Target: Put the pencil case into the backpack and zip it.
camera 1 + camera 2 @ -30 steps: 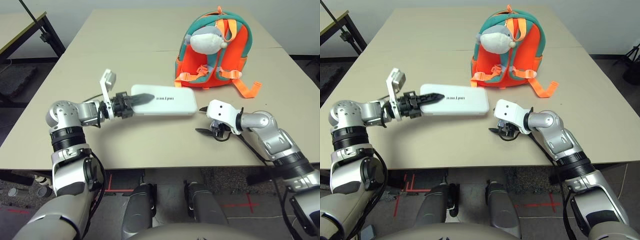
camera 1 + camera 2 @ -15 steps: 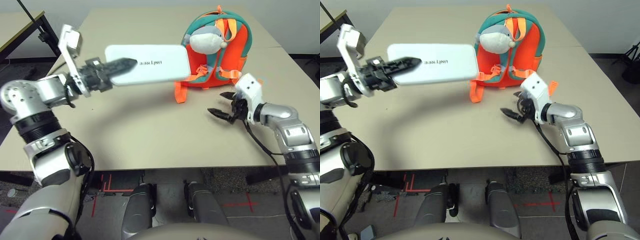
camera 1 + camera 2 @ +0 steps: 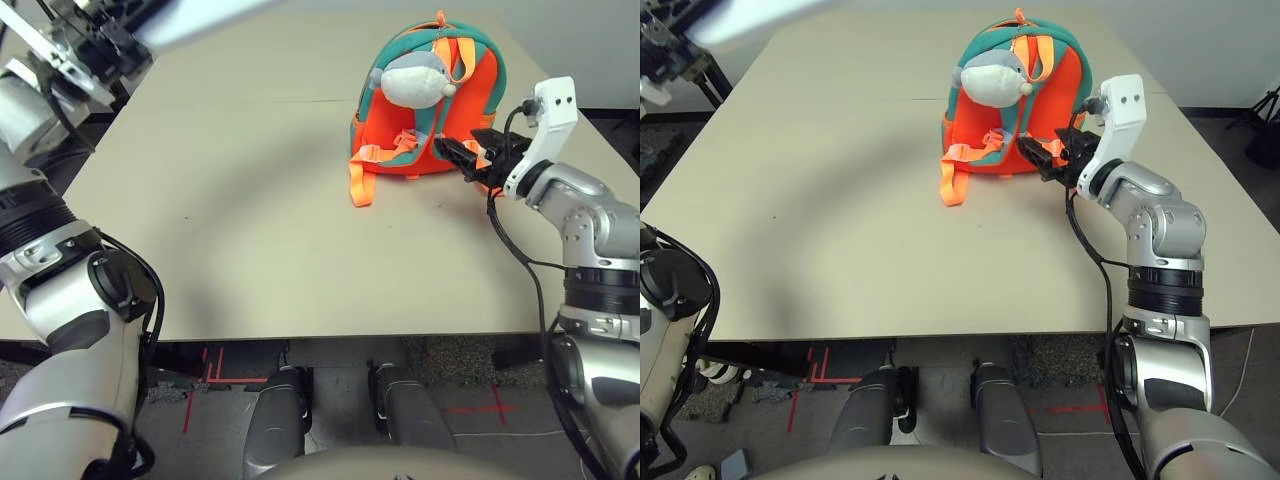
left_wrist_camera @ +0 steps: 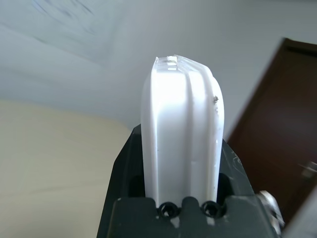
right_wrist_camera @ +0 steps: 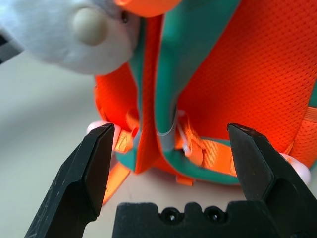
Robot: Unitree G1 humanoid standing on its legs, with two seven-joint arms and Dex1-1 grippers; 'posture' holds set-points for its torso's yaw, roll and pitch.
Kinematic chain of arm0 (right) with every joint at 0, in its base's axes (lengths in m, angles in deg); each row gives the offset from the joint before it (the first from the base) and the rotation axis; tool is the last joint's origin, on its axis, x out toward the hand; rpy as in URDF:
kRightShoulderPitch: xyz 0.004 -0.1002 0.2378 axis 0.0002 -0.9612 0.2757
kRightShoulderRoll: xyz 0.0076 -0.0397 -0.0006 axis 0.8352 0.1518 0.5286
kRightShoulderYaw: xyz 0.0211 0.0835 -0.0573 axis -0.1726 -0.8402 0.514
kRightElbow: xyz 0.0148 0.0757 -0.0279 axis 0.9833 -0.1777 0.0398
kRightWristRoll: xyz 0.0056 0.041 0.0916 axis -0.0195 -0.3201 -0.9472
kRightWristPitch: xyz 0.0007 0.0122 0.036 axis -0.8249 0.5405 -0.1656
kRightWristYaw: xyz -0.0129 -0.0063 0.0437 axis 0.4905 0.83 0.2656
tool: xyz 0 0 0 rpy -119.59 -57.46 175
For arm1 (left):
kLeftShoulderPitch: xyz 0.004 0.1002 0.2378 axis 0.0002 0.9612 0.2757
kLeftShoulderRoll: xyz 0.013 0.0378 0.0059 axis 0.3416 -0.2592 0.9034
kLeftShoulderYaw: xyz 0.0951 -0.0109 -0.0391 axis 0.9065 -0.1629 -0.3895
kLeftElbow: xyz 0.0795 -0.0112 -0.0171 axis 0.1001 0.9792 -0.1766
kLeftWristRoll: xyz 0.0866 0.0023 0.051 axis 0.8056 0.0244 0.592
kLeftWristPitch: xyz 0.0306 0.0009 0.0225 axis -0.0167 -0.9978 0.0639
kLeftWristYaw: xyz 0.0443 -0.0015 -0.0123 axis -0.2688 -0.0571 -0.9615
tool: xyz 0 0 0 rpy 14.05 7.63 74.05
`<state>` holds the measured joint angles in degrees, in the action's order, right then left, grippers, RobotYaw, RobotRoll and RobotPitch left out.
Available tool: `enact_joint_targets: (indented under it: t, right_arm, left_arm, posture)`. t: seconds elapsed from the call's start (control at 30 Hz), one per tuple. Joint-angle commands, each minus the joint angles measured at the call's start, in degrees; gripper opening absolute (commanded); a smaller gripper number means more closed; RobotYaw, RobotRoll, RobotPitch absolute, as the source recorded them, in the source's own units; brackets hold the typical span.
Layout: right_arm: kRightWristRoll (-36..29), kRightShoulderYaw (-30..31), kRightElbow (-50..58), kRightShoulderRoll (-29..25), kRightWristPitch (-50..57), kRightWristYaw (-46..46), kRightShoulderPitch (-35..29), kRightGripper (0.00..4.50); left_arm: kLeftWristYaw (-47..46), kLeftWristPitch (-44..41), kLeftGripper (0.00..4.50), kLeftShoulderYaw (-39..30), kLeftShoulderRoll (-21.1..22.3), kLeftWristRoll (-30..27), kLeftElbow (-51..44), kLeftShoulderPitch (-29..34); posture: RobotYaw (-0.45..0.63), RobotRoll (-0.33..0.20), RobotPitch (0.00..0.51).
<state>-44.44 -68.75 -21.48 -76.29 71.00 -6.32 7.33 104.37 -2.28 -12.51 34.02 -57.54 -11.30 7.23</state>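
Note:
The orange backpack (image 3: 472, 92) with teal trim stands upright on the table, a little right of centre, with a grey-white plush toy (image 3: 410, 80) hanging on its front. My right gripper (image 3: 462, 155) is open at its lower right side; in the right wrist view its fingers (image 5: 91, 168) stand wide apart just in front of the straps and buckles (image 5: 190, 144). My left gripper (image 4: 179, 163) is raised high at the far left, shut on the white pencil case (image 4: 181, 134). The case (image 3: 200, 18) shows as a blurred white streak along the top edge.
The beige table (image 3: 250, 230) stretches in front of the backpack. A loose orange strap (image 3: 358, 185) lies on it at the backpack's lower left. A dark stand and floor (image 3: 710, 75) lie beyond the table's far left edge.
My left arm lifted the pencil case off the table, up and to the left. My right gripper rose from the table to the backpack's lower right side.

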Motion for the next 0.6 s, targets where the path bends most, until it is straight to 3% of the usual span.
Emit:
enact_joint_targets:
  t: [0.03, 0.57, 0.6]
  right_arm:
    - [0.89, 1.2, -3.49, 1.77, -2.31, 2.12, 2.32, 4.5]
    - [5.64, 3.94, -21.22, 6.99, -16.24, 6.71, 9.83, 4.5]
    - [5.79, 3.96, -21.62, 7.02, -16.76, 6.83, 9.92, 4.33]
  left_arm:
    - [0.3, 4.48, 1.24, 1.33, -0.15, 0.98, 1.17, -1.3]
    - [-0.09, 7.82, 1.24, 4.99, -0.8, 1.55, 1.87, -0.3]
    - [-0.02, 7.9, 1.24, 5.28, -0.88, 1.64, 1.77, -0.15]
  posture:
    - [-0.11, 0.0, 0.118]
    - [-0.09, 0.0, 0.105]
    - [-0.09, 0.0, 0.105]
